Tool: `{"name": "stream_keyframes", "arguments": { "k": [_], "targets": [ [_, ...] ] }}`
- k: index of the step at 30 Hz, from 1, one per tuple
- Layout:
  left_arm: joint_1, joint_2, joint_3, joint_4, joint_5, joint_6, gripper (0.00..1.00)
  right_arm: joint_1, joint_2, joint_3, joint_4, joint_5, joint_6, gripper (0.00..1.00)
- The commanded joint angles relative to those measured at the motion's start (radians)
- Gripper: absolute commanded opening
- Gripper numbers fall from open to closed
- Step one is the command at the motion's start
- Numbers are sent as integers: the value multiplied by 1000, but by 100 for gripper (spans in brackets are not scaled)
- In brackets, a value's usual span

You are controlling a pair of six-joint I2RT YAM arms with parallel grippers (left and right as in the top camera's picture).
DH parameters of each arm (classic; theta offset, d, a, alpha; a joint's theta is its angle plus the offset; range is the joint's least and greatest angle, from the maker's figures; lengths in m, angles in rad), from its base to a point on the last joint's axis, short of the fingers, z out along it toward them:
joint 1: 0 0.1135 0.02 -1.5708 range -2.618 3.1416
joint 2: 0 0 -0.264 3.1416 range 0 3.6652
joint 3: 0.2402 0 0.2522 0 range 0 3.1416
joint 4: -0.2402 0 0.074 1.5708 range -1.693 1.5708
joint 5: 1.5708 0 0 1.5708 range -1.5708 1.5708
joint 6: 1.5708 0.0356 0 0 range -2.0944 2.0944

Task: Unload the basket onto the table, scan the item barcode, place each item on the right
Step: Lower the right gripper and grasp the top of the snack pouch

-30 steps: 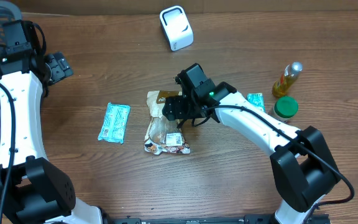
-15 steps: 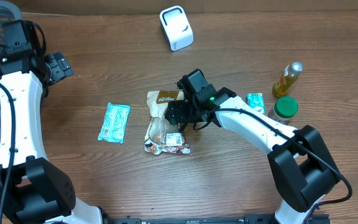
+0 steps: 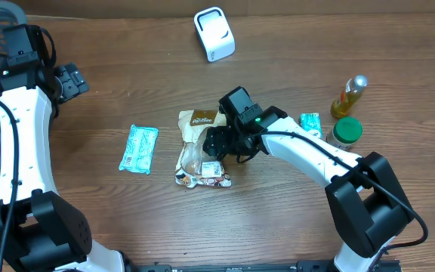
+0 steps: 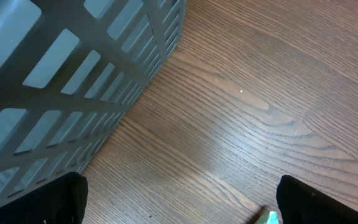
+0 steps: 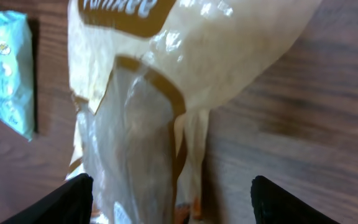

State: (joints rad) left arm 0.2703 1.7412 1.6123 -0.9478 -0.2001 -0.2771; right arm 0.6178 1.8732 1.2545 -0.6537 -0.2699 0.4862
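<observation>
Right gripper (image 3: 221,141) over the snack bag (image 3: 195,155), fingers spread wide, gripping nothing
Bag lies flat mid-table, white label (image 3: 212,170) up, well apart from the white scanner (image 3: 214,34), so I'd guess it needs grabbing first. Left gripper (image 4: 179,202) sits wide open by the basket (image 4: 55,74).

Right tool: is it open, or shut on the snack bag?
Open. The right tool shows its fingertips wide apart at the frame's lower corners, with the snack bag lying on the table between them, not pinched.

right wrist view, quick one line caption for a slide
Open right gripper above a cream snack bag on the wooden table, teal packet beside it.
</observation>
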Motion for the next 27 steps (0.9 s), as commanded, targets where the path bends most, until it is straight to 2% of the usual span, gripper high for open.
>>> {"name": "stream_keyframes", "arguments": {
  "k": [1,7,17,19,23,27],
  "targets": [
    [-3,-9,18,2,-12,11,99,5,-10,-5,-3,-121,16,81],
    [-3,-9,18,2,-12,11,100,9,-10,-5,-3,-255,16,81],
    [-3,-9,18,2,-12,11,100,62,-10,-4,-3,-256,15,82],
    [-3,-9,18,2,-12,11,100,62,-11,0,-3,-256,15,78],
    [-3,-9,18,2,-12,11,100,54,-11,37,-25,-256,13,78],
    [-3,-9,18,2,-12,11,99,44,-11,72,-42,-256,-44,78]
  ]
}}
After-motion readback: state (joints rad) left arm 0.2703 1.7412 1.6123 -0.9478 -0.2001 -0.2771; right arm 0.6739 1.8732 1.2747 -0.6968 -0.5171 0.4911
